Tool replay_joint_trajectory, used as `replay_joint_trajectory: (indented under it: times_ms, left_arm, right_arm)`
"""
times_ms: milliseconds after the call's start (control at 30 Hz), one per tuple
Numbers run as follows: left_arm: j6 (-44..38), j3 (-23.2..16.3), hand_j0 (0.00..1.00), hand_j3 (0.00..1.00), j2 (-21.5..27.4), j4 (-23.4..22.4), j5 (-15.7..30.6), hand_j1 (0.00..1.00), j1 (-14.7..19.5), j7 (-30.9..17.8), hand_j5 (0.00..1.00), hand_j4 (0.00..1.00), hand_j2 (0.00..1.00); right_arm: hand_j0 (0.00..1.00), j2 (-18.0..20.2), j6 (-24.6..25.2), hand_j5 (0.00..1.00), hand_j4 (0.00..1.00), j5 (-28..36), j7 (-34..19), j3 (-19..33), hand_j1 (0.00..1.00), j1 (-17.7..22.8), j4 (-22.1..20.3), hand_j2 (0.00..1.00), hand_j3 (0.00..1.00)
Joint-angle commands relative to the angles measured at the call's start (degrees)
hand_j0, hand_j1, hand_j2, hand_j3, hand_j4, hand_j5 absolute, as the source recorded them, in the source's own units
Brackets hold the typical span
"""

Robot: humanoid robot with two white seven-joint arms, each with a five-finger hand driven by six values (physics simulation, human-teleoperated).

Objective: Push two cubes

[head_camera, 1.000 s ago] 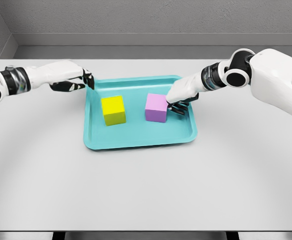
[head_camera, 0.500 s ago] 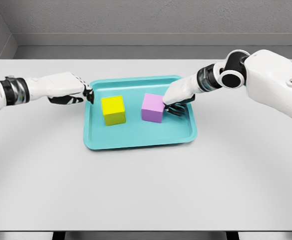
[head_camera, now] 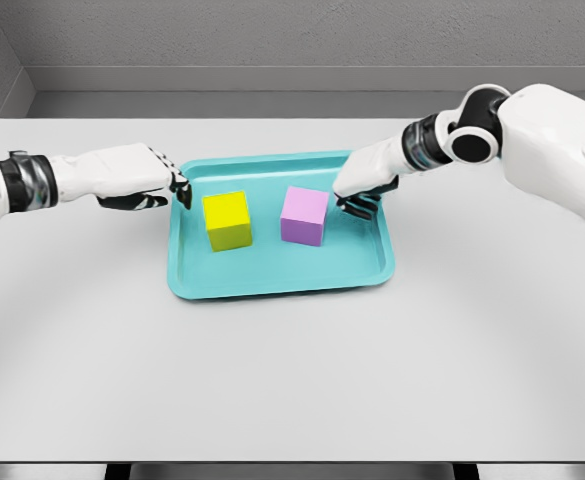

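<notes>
Since the earlier frames the purple cube (head_camera: 304, 216) has been shifted leftward across the teal tray (head_camera: 277, 282), and the right hand (head_camera: 364, 190) is being lifted back from it, so a small gap is now showing between its dark fingertips (head_camera: 355, 207) and the cube. That hand is being held curled, with nothing grasped. The yellow cube (head_camera: 227, 220) is sitting unmoved in the tray's left half, well apart from the purple one. The left hand (head_camera: 142, 178) is being kept at the tray's left rim, fingers curled and empty, near the yellow cube. One push is judged partly done; the yellow cube's push is left.
</notes>
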State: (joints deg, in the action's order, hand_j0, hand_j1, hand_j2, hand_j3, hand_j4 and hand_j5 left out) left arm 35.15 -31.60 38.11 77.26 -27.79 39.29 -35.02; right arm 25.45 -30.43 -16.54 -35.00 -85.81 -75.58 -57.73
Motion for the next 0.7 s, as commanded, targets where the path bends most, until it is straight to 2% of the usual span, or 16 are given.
replay_joint_trajectory:
  times_ms: [0, 167, 467, 667]
  left_arm:
    - [-0.15, -0.04, 0.53, 0.53, -0.76, 0.17, 0.01, 0.53, 0.0, 0.02, 0.53, 0.53, 0.53]
    - [-0.15, -0.04, 0.53, 0.53, -1.64, 0.09, -0.78, 0.53, -1.05, 0.02, 0.53, 0.53, 0.53]
    - [-0.15, 0.05, 0.53, 0.53, -1.55, -0.44, -0.78, 0.53, -1.58, 0.02, 0.53, 0.53, 0.53]
    - [-0.15, -0.04, 0.53, 0.53, -1.64, -0.88, -1.22, 0.53, -2.11, 0.02, 0.53, 0.53, 0.53]
  right_arm:
    - [0.11, 0.92, 0.02, 0.11, 0.11, 0.11, 0.0, -0.94, 0.11, 0.0, -0.02, 0.11, 0.11]
    - [0.12, 0.66, 0.38, 0.12, 0.12, 0.19, 0.0, -6.12, 0.12, -2.73, 0.07, 0.12, 0.12]
    - [0.12, -0.4, 1.34, 0.12, 0.12, 0.28, 0.0, -8.85, 0.12, -3.25, -0.02, 0.12, 0.12]
    - [0.12, -2.42, 2.84, 0.12, 0.12, 0.28, 0.0, -10.25, 0.12, -3.34, 0.42, 0.12, 0.12]
